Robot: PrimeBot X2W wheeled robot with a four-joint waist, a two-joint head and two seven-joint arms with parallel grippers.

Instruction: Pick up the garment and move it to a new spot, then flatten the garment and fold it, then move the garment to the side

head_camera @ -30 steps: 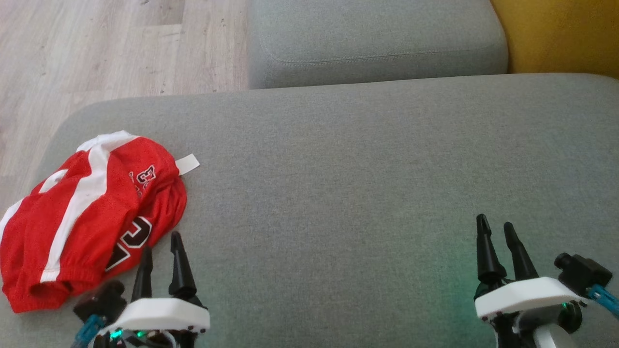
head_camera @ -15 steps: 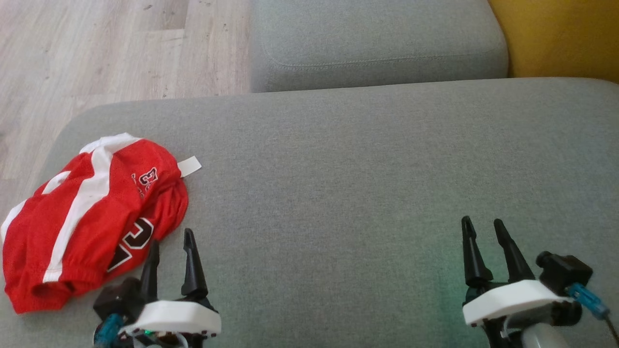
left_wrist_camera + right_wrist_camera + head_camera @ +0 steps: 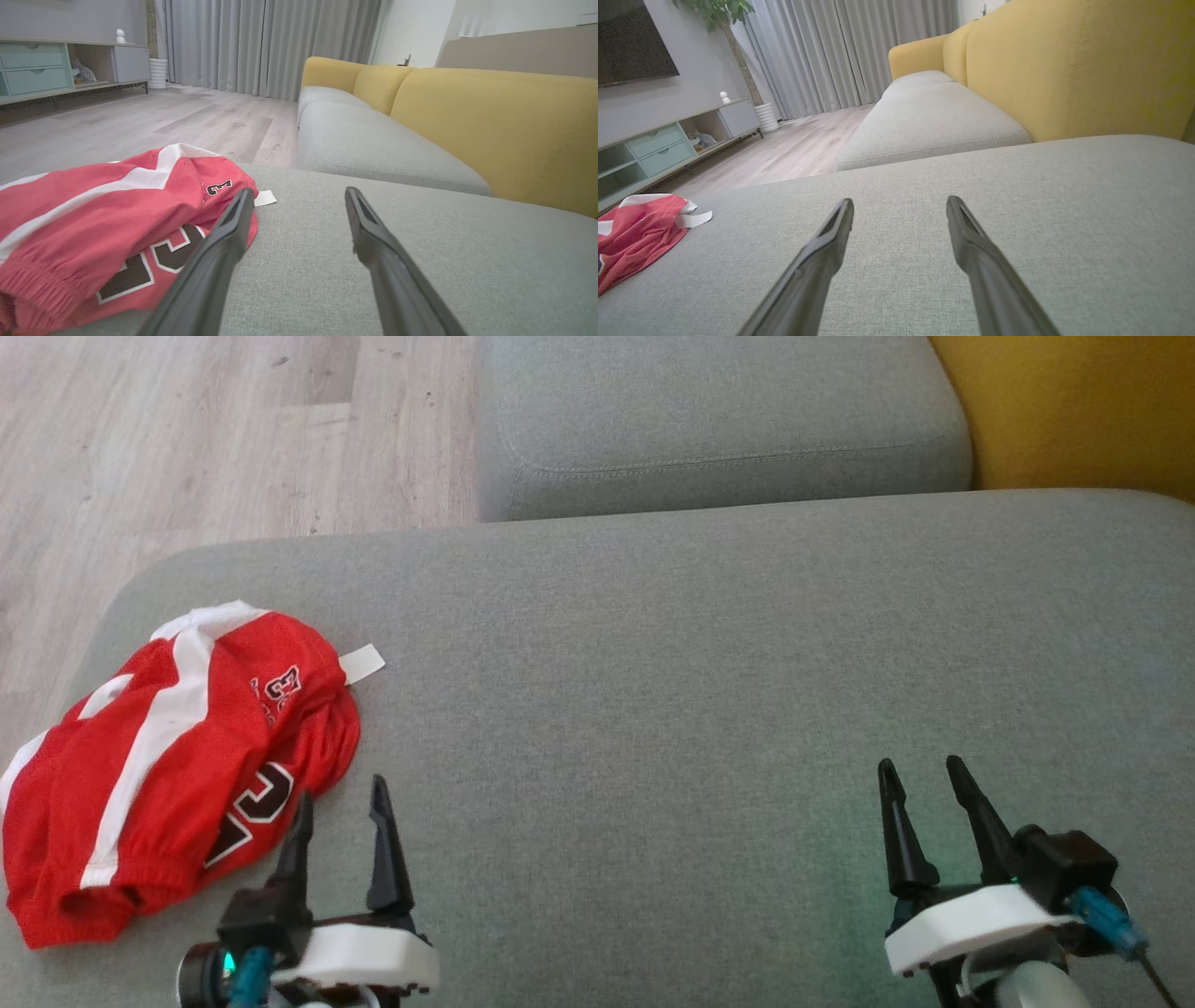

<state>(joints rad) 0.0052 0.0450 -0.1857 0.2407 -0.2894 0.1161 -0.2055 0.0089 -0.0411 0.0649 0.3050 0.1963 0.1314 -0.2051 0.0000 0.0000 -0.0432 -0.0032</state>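
Garment point(image 3: 168, 756): red with white stripes, crumpled at the left end of the grey seat point(image 3: 653, 709), near the floor point(image 3: 187, 439).
Writing: two large black, white-edged characters near the hem, one looks like a "C"; the rest is folded under. Smaller black characters by the white tag point(image 3: 362, 663) include a "3", and no print can be made out on the tag.
Left fingers point(image 3: 385, 849): spread wide, nothing held, one tip at the garment's right edge; contact unclear.
Right fingers point(image 3: 898, 835): spread wide, nothing held, over bare seat, well apart from the garment.

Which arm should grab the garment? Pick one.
Left. The left gripper is open, its tips beside the garment; the right gripper is open too, but far across the cushion.
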